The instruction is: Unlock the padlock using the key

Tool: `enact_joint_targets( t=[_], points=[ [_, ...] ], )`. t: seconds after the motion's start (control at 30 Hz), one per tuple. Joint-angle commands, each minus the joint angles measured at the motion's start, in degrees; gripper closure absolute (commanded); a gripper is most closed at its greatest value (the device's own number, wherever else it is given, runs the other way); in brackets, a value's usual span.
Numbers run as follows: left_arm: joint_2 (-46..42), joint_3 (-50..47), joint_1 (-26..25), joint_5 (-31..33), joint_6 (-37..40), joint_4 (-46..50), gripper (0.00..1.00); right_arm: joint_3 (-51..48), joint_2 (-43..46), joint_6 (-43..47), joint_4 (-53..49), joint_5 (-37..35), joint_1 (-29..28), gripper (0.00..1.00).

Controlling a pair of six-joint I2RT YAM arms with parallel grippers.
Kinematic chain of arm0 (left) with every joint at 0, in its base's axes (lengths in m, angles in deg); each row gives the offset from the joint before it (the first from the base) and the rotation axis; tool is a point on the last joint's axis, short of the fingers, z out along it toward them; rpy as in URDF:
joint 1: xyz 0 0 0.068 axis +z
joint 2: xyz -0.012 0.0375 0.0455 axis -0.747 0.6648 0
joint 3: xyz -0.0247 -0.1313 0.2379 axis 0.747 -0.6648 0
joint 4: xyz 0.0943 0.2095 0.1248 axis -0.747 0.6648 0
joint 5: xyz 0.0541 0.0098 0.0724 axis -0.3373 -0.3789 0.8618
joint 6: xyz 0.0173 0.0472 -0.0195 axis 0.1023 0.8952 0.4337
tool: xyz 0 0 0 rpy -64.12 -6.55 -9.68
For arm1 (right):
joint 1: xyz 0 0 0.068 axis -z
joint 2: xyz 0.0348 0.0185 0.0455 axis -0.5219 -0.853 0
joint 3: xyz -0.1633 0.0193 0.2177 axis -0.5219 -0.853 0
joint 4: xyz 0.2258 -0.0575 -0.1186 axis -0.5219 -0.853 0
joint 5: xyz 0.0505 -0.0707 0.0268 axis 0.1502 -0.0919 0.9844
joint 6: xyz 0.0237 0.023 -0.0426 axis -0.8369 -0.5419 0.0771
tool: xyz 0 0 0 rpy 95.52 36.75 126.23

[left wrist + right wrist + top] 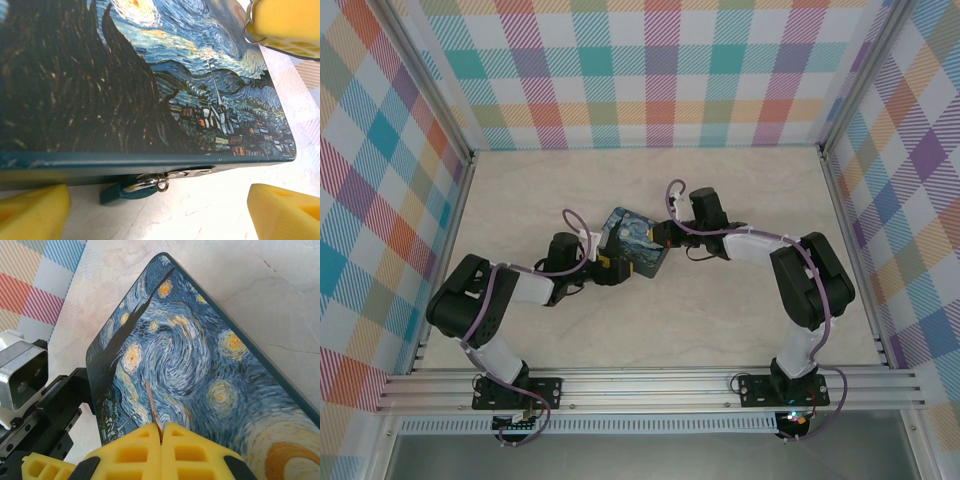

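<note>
Right wrist view: we see the right fingers (135, 452) pressed together, pinching the key (152, 407), its thin blade sticking out over the painted lid of the tin (200, 370). Left wrist: left fingers (32, 212) spread wide, touching nothing, one on each side of the padlock (122, 190). We mark the padlock on the surface (200, 212) against the tin's front edge, shackle through the hasp (192, 172). Key and padlock apart.

Left arm (525, 288) holds its jaws wide; right arm (760, 245) clamps its jaws.
</note>
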Motion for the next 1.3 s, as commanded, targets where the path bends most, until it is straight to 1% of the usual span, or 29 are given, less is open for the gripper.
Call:
enact_joint_targets(
  t=[0.0, 0.17, 0.27, 0.43, 0.7, 0.83, 1.0, 1.27],
  points=[
    [3.18, 0.65, -1.28, -1.83, -0.04, -0.38, 0.10, 2.03, -0.80, 1.37, -1.12, -0.50, -0.27, 1.00],
    [4.78, 2.03, -2.08, -3.43, -0.39, 0.75, 0.19, 2.21, -1.28, 1.42, -1.96, -1.30, -0.36, 1.00],
    [5.38, 2.38, -2.34, -3.64, -0.55, 0.65, 0.22, 2.30, -1.33, 1.42, -2.24, -1.72, -0.36, 1.00],
    [6.61, 3.53, -2.85, -5.05, -0.39, 0.87, 0.30, 2.03, -1.43, 1.33, -1.99, -1.71, -0.36, 1.00],
    [8.39, 3.77, -3.45, -5.80, -1.64, -2.30, 0.40, 1.78, -1.33, 1.31, -2.18, -2.40, -0.36, 1.00],
    [9.15, 4.17, -3.58, -5.87, -2.16, -2.95, 0.41, 1.69, -1.24, 1.36, -2.23, -2.65, -0.36, 1.00],
    [10.14, 4.74, -3.77, -5.10, -2.88, -2.97, 0.49, 1.77, -1.33, 0.90, -2.15, -2.94, -0.36, 1.00],
    [11.50, 4.61, -4.19, -3.04, -4.08, -4.72, 0.51, 2.03, -1.33, 0.72, -3.29, -4.30, -0.71, 1.00]
  ],
)
